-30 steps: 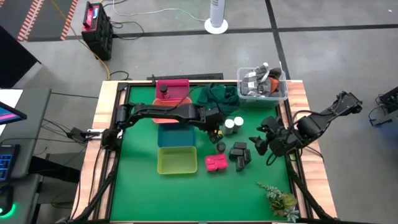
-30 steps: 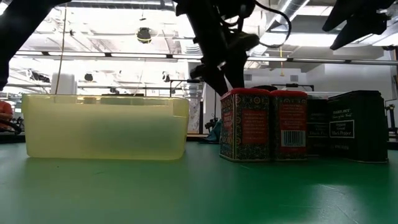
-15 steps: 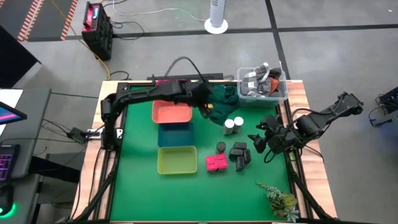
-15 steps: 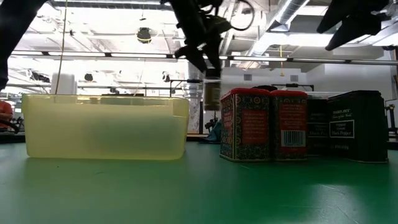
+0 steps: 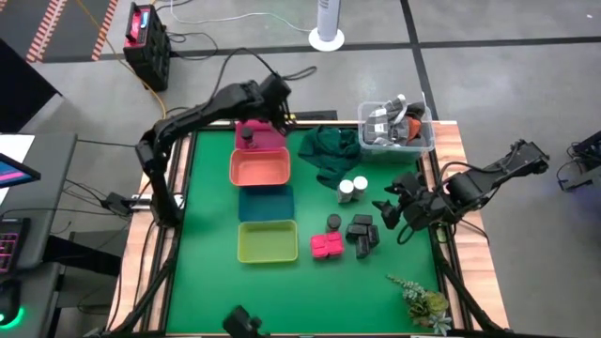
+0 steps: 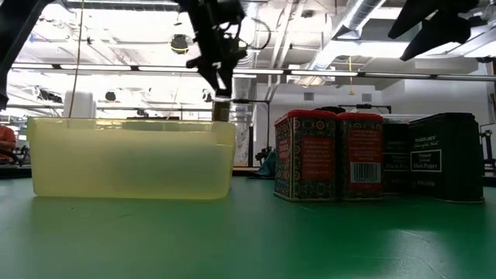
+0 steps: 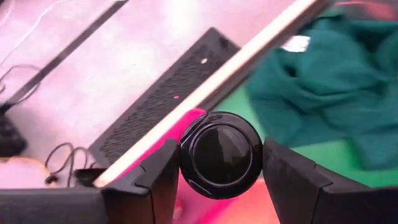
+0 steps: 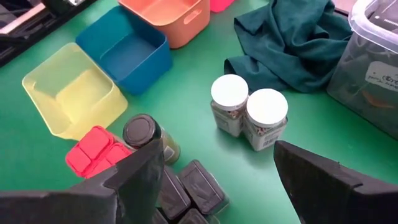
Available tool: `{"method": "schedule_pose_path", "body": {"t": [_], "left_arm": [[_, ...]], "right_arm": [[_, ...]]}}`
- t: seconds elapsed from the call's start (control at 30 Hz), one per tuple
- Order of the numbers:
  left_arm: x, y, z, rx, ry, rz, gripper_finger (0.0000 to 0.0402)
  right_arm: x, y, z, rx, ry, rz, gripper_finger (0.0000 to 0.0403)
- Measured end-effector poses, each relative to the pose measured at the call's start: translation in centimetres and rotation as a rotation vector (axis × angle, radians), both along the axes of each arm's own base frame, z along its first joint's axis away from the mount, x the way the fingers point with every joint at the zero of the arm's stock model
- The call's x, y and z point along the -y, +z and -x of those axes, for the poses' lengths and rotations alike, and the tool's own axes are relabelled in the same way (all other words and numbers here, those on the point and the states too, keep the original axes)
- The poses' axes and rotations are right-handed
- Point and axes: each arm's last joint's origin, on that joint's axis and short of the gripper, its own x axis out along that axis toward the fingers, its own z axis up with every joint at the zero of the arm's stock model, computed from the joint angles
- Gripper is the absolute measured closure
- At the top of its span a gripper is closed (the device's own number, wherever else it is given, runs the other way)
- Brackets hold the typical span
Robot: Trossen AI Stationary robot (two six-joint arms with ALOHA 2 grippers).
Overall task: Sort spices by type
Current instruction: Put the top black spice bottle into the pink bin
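My left gripper (image 5: 278, 119) hovers at the table's far edge over the pink tray (image 5: 266, 141), shut on a dark round jar (image 7: 221, 152); the low view shows this jar (image 6: 222, 111) below the fingers. A second dark jar (image 5: 248, 136) stands in the pink tray. At mid-right, two white-capped jars (image 5: 353, 190), one dark jar (image 5: 333, 222), pink-red packets (image 5: 326, 247) and dark grey boxes (image 5: 362, 232) stand on the green mat. My right gripper (image 5: 394, 214) waits open just right of them, above the mat. My left gripper pinches the dark jar between its two fingers, one on each side of the jar just under the black cap (image 7: 186, 158). The fingers slant downward. The jar hangs upright, lifted clear of the table and above the pink tray.
Orange (image 5: 260, 169), blue (image 5: 266, 202) and yellow (image 5: 268, 241) trays line up from the pink one toward the near edge. A dark green cloth (image 5: 331, 150) lies at the far middle, a clear bin (image 5: 396, 127) at the far right, a plant sprig (image 5: 423, 302) near right.
My left gripper has lifted the dark jar from beside the white-capped jars and swung up and toward the table's far left, past the cloth, to above the pink tray, staying shut on the jar. The other spices have stayed put.
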Motion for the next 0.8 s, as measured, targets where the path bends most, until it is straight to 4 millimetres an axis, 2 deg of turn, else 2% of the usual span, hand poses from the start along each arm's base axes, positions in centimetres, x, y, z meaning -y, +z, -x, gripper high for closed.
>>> {"method": "schedule_pose_path", "body": {"t": [0.17,0.3,0.63,0.8], "left_arm": [[-2.6,-3.2,1.6,-0.03,0.058,0.071,0.0207],[-3.5,-5.5,2.1,-0.01,0.085,0.111,0.0207],[-2.7,-9.4,2.1,-0.017,0.111,0.179,0.0207],[-2.6,-10.5,2.2,0.004,0.153,0.188,0.0207]], "right_arm": [[0.1,0.1,-0.1,0.012,-0.012,-0.005,0.0076],[0.1,0.2,-0.3,0.039,-0.026,0.005,0.0076],[0.5,0.2,-0.4,0.039,-0.052,0.034,0.0076],[0.6,0.2,-0.4,0.037,-0.058,0.037,0.0076]]}}
